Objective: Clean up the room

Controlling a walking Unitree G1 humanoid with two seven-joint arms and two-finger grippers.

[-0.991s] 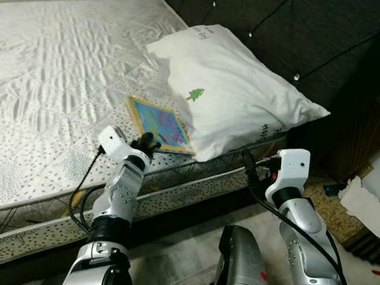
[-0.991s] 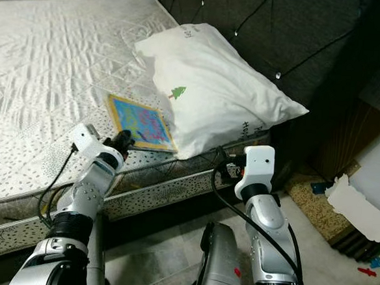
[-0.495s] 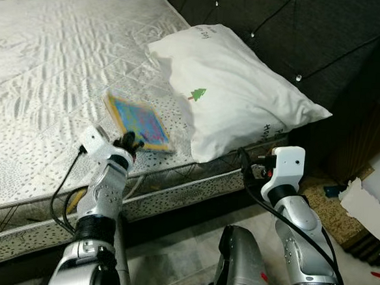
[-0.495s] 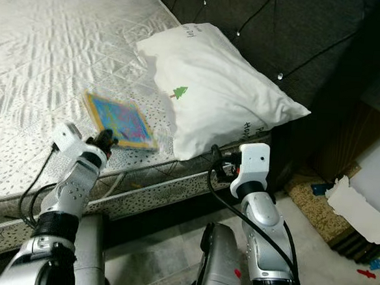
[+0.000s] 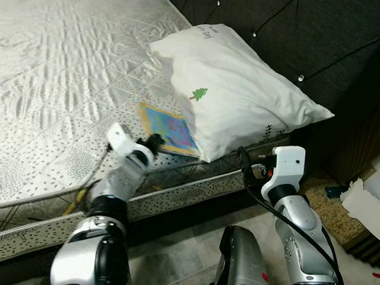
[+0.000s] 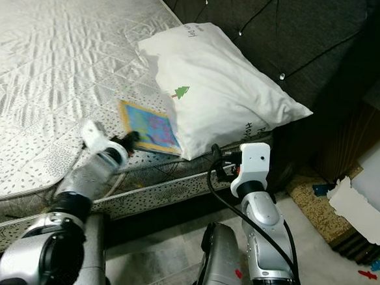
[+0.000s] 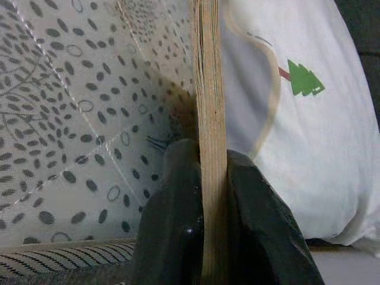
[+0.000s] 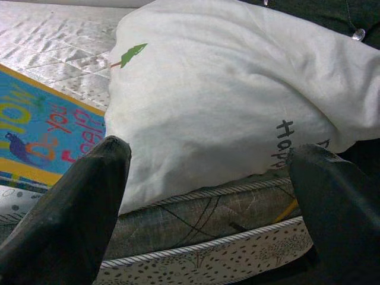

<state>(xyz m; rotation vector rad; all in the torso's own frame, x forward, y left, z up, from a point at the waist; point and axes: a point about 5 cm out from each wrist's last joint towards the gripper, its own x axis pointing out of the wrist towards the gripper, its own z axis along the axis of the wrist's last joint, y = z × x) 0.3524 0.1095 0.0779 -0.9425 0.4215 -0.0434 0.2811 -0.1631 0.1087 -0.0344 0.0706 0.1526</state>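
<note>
Left end effector [image 5: 155, 141] clamped on the near edge of a thin, flat, brightly printed blue-and-yellow picture book [image 5: 169, 128], both black fingers [image 7: 178, 237] pressed against the two faces of its pale page block in the left wrist view. Book now back at centre frame, lying low over the grey-white quilted mattress [image 5: 58, 74] with its far corner against the lower edge of the plump white pillow with a small green tree print [image 5: 235, 97]; half a second ago held further toward the left of the frame and blurred in motion, a second ago close to where it sits now. Swung out and returned, then, without leaving the bed: probably a tug to free it from the pillow or a re-aim of the lift, so the tidying step reads as barely begun, book gripped but not yet carried off. Right end effector [image 8: 208, 196] spread wide, nothing between its fingers, hovering at the lower right of centre just off the mattress edge, facing the pillow's side. Dark tufted headboard [image 5: 302, 33] across the upper right. Next move likely a lift clear of the pillow.
</note>
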